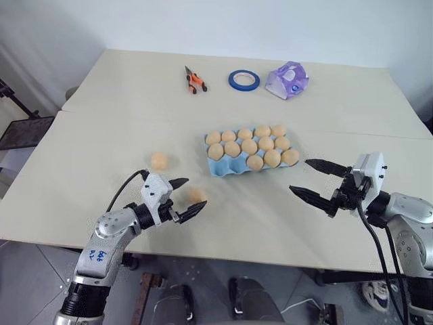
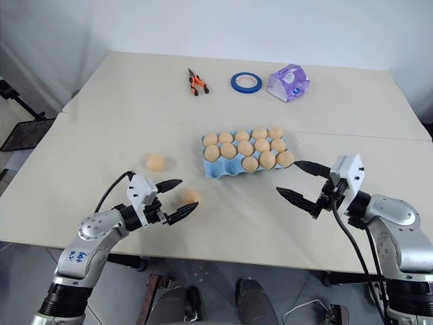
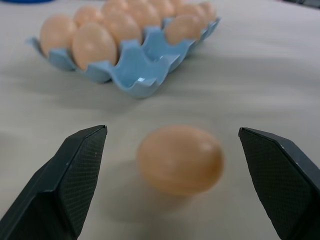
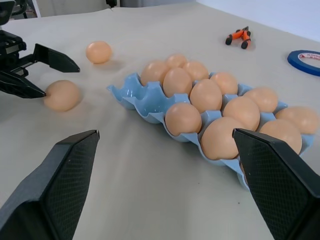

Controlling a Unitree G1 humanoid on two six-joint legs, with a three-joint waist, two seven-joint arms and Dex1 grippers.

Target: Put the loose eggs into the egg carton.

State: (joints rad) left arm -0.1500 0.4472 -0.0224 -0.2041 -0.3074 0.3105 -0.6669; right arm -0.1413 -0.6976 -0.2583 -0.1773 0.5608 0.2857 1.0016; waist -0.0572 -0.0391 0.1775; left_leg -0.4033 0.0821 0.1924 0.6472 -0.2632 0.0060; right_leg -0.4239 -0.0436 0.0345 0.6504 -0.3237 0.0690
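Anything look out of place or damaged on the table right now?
Nothing looks damaged or spilled. Two loose eggs still lie on the table outside the egg carton: one just ahead of the open left gripper, another farther back. The carton sits slightly askew.

Eggs [image 3: 180, 159] smooth, slight sheen; carton [image 3: 142, 70] glossy moulded plastic; gripper fingers [image 3: 75, 175] matt blk, textured; table [image 1: 284, 223] matt.

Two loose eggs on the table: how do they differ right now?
The near egg lies between the open fingers of the left gripper; the far egg lies alone, with no gripper by it. The near egg is closer to the table's front edge, the far egg further back. Both are tan, both outside the egg carton, untouched.
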